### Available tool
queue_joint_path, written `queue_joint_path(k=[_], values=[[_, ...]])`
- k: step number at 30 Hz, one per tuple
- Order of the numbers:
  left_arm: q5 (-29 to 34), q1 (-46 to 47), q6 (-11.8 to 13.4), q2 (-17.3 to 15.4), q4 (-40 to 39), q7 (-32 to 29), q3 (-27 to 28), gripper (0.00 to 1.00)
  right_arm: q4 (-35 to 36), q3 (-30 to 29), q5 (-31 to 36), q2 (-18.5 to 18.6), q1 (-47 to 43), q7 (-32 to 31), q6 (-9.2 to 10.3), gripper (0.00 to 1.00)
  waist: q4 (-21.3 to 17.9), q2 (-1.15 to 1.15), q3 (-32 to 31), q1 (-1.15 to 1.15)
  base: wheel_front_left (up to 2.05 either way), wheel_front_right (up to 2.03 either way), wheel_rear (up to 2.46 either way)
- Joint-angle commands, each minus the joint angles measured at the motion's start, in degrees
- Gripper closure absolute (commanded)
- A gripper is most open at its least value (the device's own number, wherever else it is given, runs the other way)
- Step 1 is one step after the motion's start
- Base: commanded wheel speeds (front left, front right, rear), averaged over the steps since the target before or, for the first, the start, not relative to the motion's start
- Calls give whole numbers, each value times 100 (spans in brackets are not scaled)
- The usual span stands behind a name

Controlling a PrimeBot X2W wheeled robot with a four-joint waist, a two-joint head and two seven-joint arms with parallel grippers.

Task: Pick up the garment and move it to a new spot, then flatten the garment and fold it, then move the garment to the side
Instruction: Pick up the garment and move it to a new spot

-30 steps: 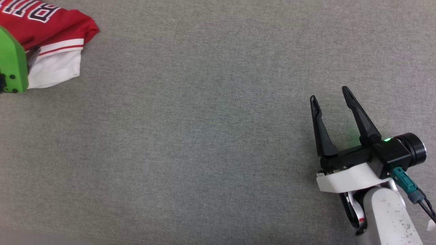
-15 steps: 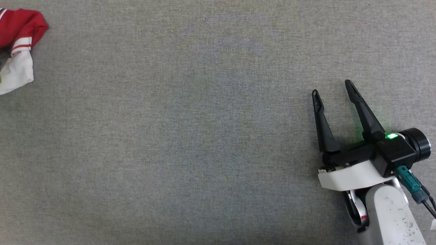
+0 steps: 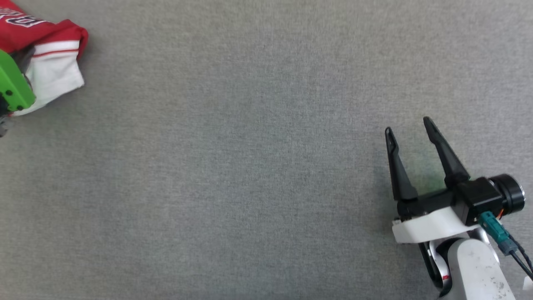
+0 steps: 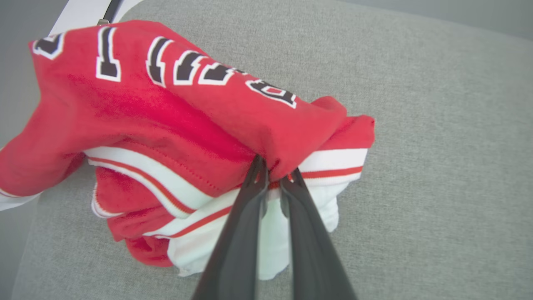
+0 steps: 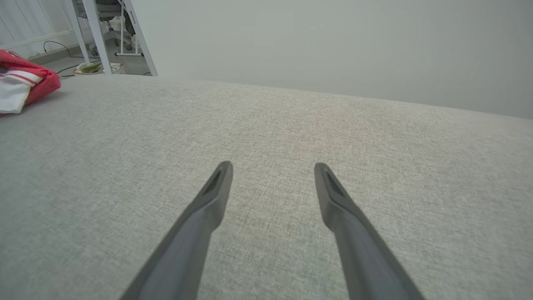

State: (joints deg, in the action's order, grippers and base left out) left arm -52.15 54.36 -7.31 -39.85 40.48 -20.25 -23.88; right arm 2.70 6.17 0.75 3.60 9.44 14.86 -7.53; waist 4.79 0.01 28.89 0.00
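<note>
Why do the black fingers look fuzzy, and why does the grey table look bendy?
Left wrist view: the dark-fingered left gripper, pinching the red jersey shirt, sits near the lens and blurs. Right wrist view: the wide lens bows the far edge of the grey fabric surface. Head view: even light.

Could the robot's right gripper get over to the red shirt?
Probably, if the arm stretches that far: nothing stands between the open right gripper and the red shirt, just grey surface.

The red shirt (image 3: 52, 62) is lying far left on grey cloth (image 3: 250, 166). The right gripper (image 3: 408, 126) is standing open, near right.
</note>
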Motion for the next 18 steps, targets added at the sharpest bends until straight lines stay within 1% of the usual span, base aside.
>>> queue_joint_path(k=[1,3,7,12,18], values=[[-81,-109,-10,93,-42,146,65,100,-53,-21,-42,-9,-91,14,4,0,113,-1,-574,0,0,0,0],[-90,-209,0,150,-165,280,73,100,-118,-54,-80,-18,-181,14,4,0,142,-1,-833,0,0,0,0],[-98,-473,153,284,-646,419,50,100,-214,-144,-142,-41,-387,14,4,0,190,-1,-1315,0,0,0,0],[29,-905,443,369,-1515,489,-95,100,-257,-260,-247,-61,-539,14,4,0,195,-1,-1740,0,0,0,0],[157,-1396,741,554,-2443,366,-407,100,-291,-372,-436,-69,-655,14,4,0,72,-1,-2100,0,0,0,0]])
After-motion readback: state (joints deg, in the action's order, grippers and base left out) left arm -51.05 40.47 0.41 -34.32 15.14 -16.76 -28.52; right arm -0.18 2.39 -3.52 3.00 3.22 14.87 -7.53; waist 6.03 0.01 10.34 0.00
